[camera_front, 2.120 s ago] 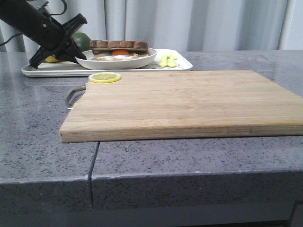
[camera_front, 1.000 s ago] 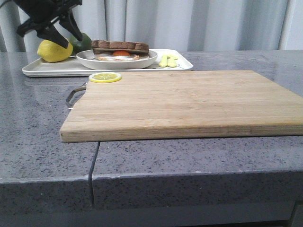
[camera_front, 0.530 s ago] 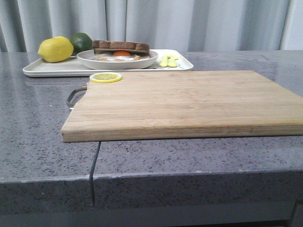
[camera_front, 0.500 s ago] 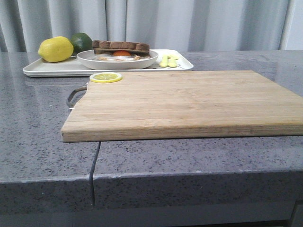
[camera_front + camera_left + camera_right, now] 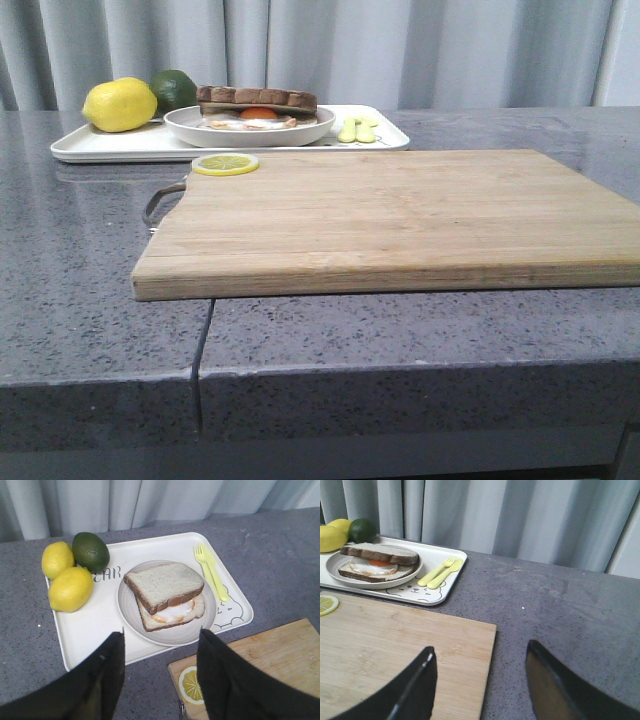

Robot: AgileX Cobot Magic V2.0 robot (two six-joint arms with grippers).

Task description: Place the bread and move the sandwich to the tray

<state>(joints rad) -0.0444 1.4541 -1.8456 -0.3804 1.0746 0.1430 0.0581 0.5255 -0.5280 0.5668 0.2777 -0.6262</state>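
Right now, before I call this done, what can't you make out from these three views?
- Left pincer: out of the front view; the wrist view's edge cuts its fingers.
- Right pincer: likewise cropped.
- Sandwich: its lower slice sits behind the plate rim in front view.
- Tray: the bear print is partly under the plate.
- Cutting board: right end cut off.

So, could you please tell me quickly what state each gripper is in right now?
Left gripper: open, holding nothing, above the tray.
Right gripper: open, holding nothing.

I see even, soft, diffuse lighting in all views, with faint shadows. The counter [image 5: 90, 250] shows mild sheen near its far left edge. My wrist views blur the dark fingers [image 5: 100, 680] up close.
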